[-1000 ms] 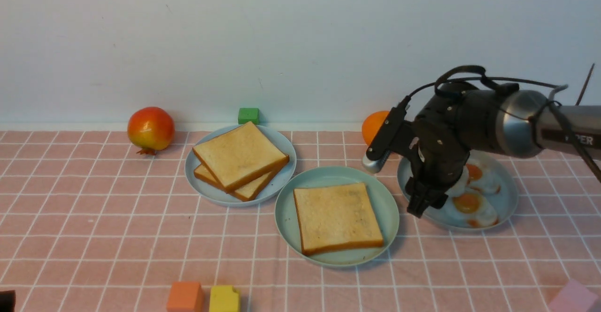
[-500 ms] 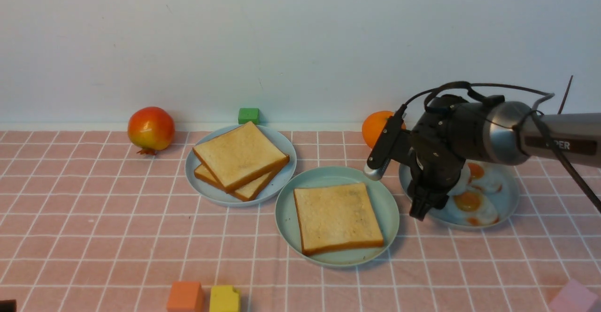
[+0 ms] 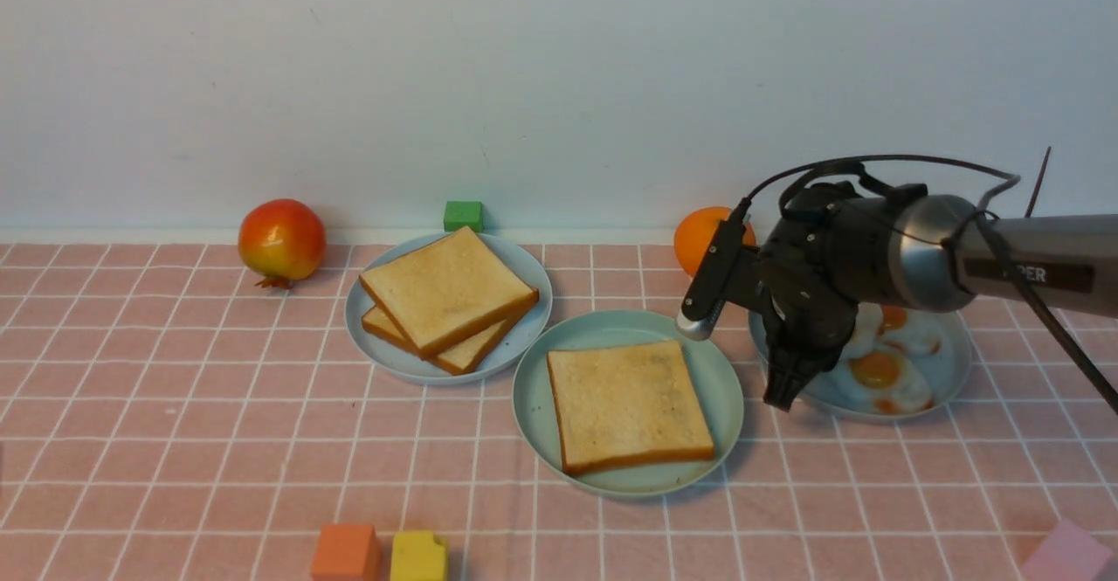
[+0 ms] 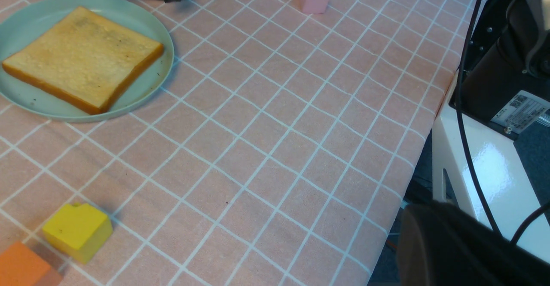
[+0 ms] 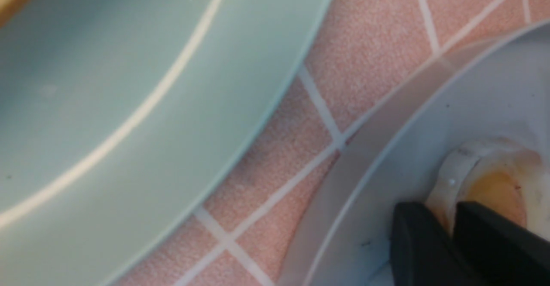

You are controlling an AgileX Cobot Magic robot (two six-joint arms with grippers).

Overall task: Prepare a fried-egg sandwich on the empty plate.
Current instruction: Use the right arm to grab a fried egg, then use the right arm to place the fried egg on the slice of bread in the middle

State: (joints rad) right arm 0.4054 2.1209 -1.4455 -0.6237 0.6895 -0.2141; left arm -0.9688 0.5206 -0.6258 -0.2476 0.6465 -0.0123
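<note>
**Colours on the table**

Tablecloth [image 3: 175, 406] pink, white grid. Centre plate [image 3: 534, 389] mint-green, dark specks. Toast-stack plate [image 3: 511, 349] and egg plate [image 3: 954, 358] pale blue-grey. Toast slice [image 3: 627, 404] tan, brown crust. Fried egg [image 3: 876, 370] white, orange yolk. Pomegranate [image 3: 281, 240] red-yellow. Green block [image 3: 462, 215], orange block [image 3: 346, 553], yellow block [image 3: 417, 556], pink block [image 3: 1067, 555].

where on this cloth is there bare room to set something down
Widest bare cloth: front left, bordered by the pomegranate, the two-toast plate and the orange block. Also front right, between the mint-green plate and the pink block. Crowded: the three plates sit close together, and the right gripper is closing on a fried egg on the egg plate.
</note>
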